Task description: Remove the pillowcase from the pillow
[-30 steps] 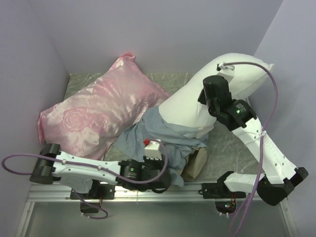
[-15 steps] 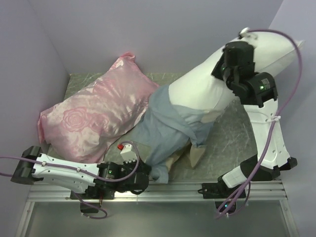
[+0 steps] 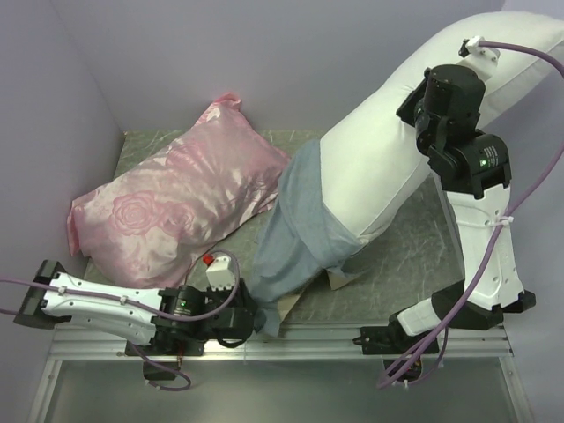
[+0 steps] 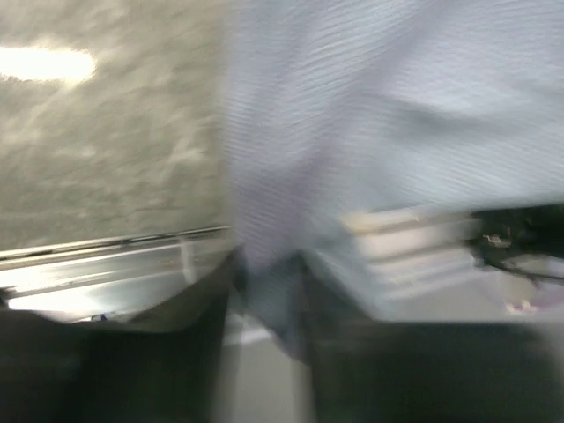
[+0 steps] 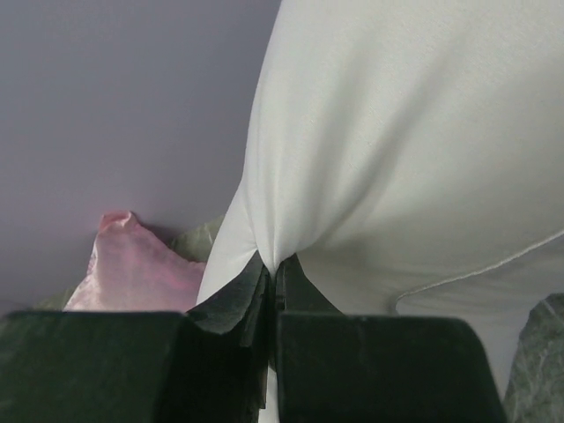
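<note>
The white pillow [image 3: 388, 159] hangs raised at the right, lifted high by my right gripper [image 3: 423, 101], which is shut on a pinch of its white cloth [image 5: 278, 256]. The grey-blue pillowcase [image 3: 304, 233] still wraps the pillow's lower end and stretches down toward the near edge. My left gripper [image 3: 256, 322] is low at the table's front edge and opening at the pillowcase's bottom end [image 4: 269, 291]. A beige part of the case [image 3: 339, 278] shows under the blue cloth.
A shiny pink rose-patterned pillow [image 3: 172, 207] lies at the left on the grey-green table [image 3: 414, 256]. Lilac walls close in the back and both sides. A metal rail [image 3: 335, 339] runs along the near edge.
My right gripper has lifted the pillow up and to the back right. My left gripper has pulled the pillowcase toward the near left. More white pillow is bared and the case is stretched out.
</note>
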Tool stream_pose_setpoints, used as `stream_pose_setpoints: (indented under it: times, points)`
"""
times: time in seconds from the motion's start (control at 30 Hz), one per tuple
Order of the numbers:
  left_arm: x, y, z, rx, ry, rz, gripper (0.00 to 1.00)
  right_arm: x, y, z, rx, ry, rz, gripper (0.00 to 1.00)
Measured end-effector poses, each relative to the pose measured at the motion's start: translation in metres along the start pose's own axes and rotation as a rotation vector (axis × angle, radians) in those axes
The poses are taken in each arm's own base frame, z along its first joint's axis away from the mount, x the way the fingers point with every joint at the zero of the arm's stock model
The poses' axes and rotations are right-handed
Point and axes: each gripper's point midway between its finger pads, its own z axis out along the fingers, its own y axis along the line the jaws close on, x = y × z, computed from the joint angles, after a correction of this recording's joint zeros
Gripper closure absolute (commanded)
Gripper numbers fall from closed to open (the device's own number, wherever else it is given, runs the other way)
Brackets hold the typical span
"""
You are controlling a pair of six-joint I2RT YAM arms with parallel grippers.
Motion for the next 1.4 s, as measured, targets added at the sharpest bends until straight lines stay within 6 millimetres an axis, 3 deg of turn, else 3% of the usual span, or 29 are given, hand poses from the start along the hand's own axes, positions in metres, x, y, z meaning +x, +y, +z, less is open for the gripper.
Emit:
stream_pose_setpoints:
  times: [0.1,0.3,0.37,0.47,0.5,0.57,0.6,0.67,0.7,0.73,0.9,1.03,1.1,1.13,1.17,1.2,1.3,1.4]
  points:
    - [-0.020,-0.040,-0.022,0.108,-0.019,0.029,0.31,0.011,0.001,-0.001,-0.016,0.015,-0.007,1.00]
    - [-0.063,-0.136,-0.068,0.316,-0.113,0.110,0.18,0.037,0.015,-0.013,-0.071,0.063,-0.076,1.00]
    - [-0.072,-0.157,-0.071,0.324,-0.161,0.134,0.18,0.042,0.023,-0.016,-0.093,0.069,-0.093,1.00]
    - [-0.081,-0.172,-0.060,0.276,-0.217,0.154,0.23,0.048,0.033,-0.020,-0.123,0.077,-0.108,1.00]
    - [-0.082,-0.172,-0.053,0.254,-0.228,0.159,0.39,0.049,0.035,-0.022,-0.130,0.079,-0.109,1.00]
    - [-0.088,-0.161,-0.033,0.188,-0.248,0.170,0.55,0.049,0.036,-0.022,-0.134,0.078,-0.109,1.00]
    - [-0.090,-0.152,-0.025,0.159,-0.254,0.173,0.69,0.049,0.036,-0.022,-0.133,0.077,-0.108,1.00]
    - [-0.094,-0.130,-0.011,0.105,-0.259,0.170,0.85,0.049,0.036,-0.022,-0.132,0.076,-0.109,1.00]
    - [-0.096,-0.116,-0.005,0.078,-0.262,0.158,0.98,0.049,0.036,-0.022,-0.132,0.076,-0.110,1.00]
    - [-0.098,-0.104,-0.001,0.058,-0.262,0.146,1.00,0.049,0.036,-0.022,-0.132,0.075,-0.111,1.00]
    - [-0.108,-0.053,0.008,0.000,-0.269,0.061,1.00,0.041,0.035,-0.024,-0.129,0.063,-0.112,1.00]
    - [-0.096,-0.031,0.017,-0.017,-0.249,0.025,0.99,0.023,0.036,-0.031,-0.137,0.028,-0.092,1.00]
    - [-0.089,-0.026,0.022,-0.013,-0.234,0.048,0.73,0.013,0.036,-0.035,-0.142,0.006,-0.077,1.00]
    - [-0.085,-0.029,0.022,0.009,-0.225,0.065,0.62,0.010,0.035,-0.036,-0.144,-0.002,-0.070,1.00]
    - [-0.080,-0.035,0.020,0.049,-0.216,0.083,0.45,0.007,0.035,-0.037,-0.145,-0.008,-0.065,1.00]
    - [-0.078,-0.041,0.016,0.082,-0.212,0.094,0.39,0.007,0.035,-0.038,-0.144,-0.010,-0.065,1.00]
    - [-0.078,-0.067,-0.006,0.185,-0.210,0.135,0.30,0.008,0.034,-0.038,-0.143,-0.008,-0.072,1.00]
    - [-0.084,-0.100,-0.037,0.283,-0.221,0.172,0.29,0.009,0.034,-0.037,-0.142,-0.003,-0.080,1.00]
